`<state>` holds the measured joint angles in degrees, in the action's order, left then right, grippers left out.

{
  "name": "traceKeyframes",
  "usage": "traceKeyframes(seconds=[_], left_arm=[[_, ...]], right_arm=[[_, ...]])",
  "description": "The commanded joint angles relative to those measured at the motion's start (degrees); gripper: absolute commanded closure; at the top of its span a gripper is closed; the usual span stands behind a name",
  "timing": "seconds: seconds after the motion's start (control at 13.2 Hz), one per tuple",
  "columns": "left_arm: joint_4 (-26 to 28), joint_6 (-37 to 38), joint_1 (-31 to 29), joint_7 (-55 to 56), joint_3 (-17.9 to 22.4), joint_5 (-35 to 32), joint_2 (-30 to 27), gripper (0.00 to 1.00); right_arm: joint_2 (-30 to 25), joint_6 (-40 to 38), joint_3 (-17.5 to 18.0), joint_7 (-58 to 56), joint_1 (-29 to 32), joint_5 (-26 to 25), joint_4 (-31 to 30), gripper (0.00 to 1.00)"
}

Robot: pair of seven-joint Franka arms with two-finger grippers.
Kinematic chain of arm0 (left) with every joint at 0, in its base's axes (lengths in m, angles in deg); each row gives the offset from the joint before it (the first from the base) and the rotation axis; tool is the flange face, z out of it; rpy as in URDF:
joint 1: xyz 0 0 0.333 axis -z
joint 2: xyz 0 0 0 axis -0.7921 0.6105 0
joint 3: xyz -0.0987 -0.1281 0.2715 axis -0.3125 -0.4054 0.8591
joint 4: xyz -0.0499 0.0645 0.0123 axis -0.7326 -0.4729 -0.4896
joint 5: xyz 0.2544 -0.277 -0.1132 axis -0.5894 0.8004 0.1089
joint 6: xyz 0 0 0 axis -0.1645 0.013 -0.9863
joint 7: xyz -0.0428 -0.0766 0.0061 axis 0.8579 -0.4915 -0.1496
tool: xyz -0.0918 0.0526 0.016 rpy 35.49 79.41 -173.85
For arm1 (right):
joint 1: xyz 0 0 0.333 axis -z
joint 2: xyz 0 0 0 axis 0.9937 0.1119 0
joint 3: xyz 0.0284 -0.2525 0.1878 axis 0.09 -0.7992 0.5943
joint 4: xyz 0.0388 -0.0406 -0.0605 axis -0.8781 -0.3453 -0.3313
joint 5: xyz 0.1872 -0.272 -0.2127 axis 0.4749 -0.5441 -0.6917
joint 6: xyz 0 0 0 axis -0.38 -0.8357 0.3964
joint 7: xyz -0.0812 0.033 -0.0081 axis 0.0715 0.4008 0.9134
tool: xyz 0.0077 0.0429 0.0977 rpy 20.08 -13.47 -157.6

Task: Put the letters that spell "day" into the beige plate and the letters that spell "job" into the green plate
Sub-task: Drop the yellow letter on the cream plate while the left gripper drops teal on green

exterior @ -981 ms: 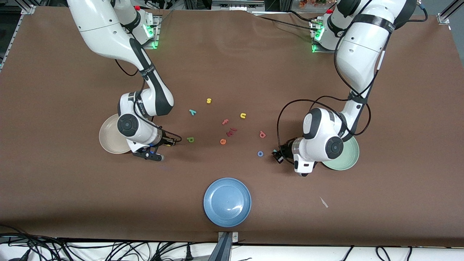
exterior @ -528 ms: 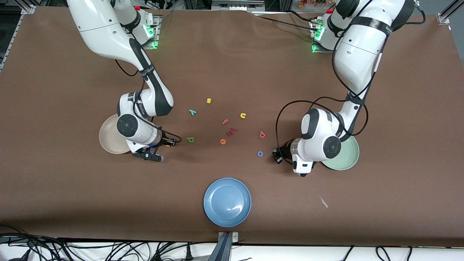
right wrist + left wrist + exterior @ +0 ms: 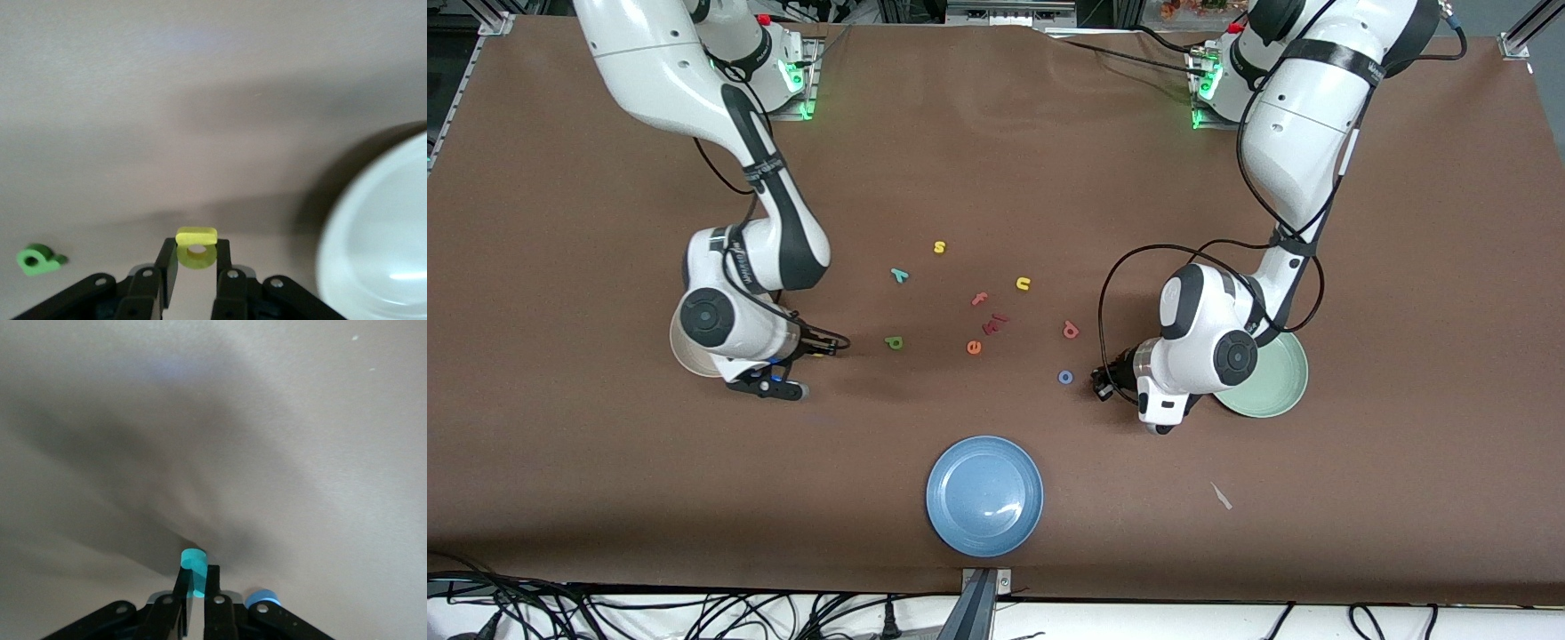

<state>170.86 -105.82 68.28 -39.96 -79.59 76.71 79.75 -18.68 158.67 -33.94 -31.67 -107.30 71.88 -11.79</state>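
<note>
Left gripper [image 3: 195, 603]: jaws clamped on the teal "j" [image 3: 194, 568], whose tip sticks out past the fingertips. In the front view this gripper [image 3: 1105, 384] sits low over the brown table [image 3: 996, 133], just beside the blue "o" [image 3: 1065, 377] and next to the green plate [image 3: 1282, 384], which the left arm's wrist partly covers. The blue "o" [image 3: 261, 597] also shows at the edge of the left wrist view, beside the fingers.

Right gripper [image 3: 196, 267]: jaws pinched on the yellow "a" [image 3: 196, 247], held between the two fingertips. In the front view the gripper [image 3: 825, 347] is by the rim of the beige plate [image 3: 685, 351], most of which is hidden under the right wrist. The right wrist view shows the plate's pale rim [image 3: 347, 267] close to the held letter, and the green "d" [image 3: 37, 259] lying flat on the table.

Loose on the table:
- green "d" [image 3: 895, 342], toward the right arm's end, near the right gripper
- teal "y" [image 3: 899, 275], farther from the front camera than the "d"
- red-pink "b" [image 3: 1071, 331], farther from the front camera than the "o"
- yellow "s" [image 3: 939, 247], yellow "u" [image 3: 1023, 284], pink "f" [image 3: 979, 299], orange "e" [image 3: 974, 348] and a dark red piece [image 3: 995, 324] in the middle cluster

Blue plate [image 3: 984, 495]: nearest the front camera, nothing in it. The visible part of the green plate holds no letters.
</note>
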Motion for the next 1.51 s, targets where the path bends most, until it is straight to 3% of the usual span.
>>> traceKeyframes(seconds=[0.0, 0.23, 0.45, 0.6, 0.68, 0.75, 1.06, 1.21, 1.43], left_arm=[[-0.91, 3.06, -0.08, -1.39, 0.65, 0.09, -1.85, 1.0], [-7.85, 15.53, -2.19, -2.09, 1.18, -7.45, -2.29, 1.0], [-7.87, 20.72, -4.65, -14.52, 1.18, -11.86, -4.57, 1.0], [-7.25, 23.46, -5.97, -24.11, 1.79, -17.45, -5.89, 1.0], [-5.94, 24.34, -7.8, -27.72, 1.71, -20.45, -6.94, 1.0], [-4.28, 24.35, -9.21, -30.02, 1.53, -21.35, -8.08, 1.0], [2.93, 24.26, -14.49, -39.17, 1.62, -22.06, -11.43, 1.0], [6.0, 24.35, -14.94, -40.58, 1.71, -22.07, -12.48, 1.0], [9.01, 22.34, -14.67, -40.85, 1.45, -26.88, -11.79, 1.0]], right_arm=[[-7.41, 0.32, -0.58, -3.11, 0.08, -3.08, -7.82, 0.9], [-13.48, 7.5, -1.98, -6.86, 0.08, -7.94, -17.56, 0.9], [-14.46, 17.61, -6.19, -19.94, 0.17, -7.68, -24.79, 0.89], [-14.03, 19.92, -8.22, -29.08, 0.35, -7.33, -25.86, 0.88], [-13.85, 19.84, -8.66, -31.04, 0.44, -7.15, -25.6, 0.65], [-13.76, 19.57, -8.66, -31.06, 0.61, -6.97, -25.43, 0.01], [-13.76, 13.53, -6.83, -29.92, 0.18, -6.36, -21.23, 0.0], [-12.71, 10.18, -4.02, -27.64, -0.09, -2.77, -18.06, 0.0], [-10.43, 10.08, 0.2, -27.63, 0.0, -2.4, -14.71, 0.0]])
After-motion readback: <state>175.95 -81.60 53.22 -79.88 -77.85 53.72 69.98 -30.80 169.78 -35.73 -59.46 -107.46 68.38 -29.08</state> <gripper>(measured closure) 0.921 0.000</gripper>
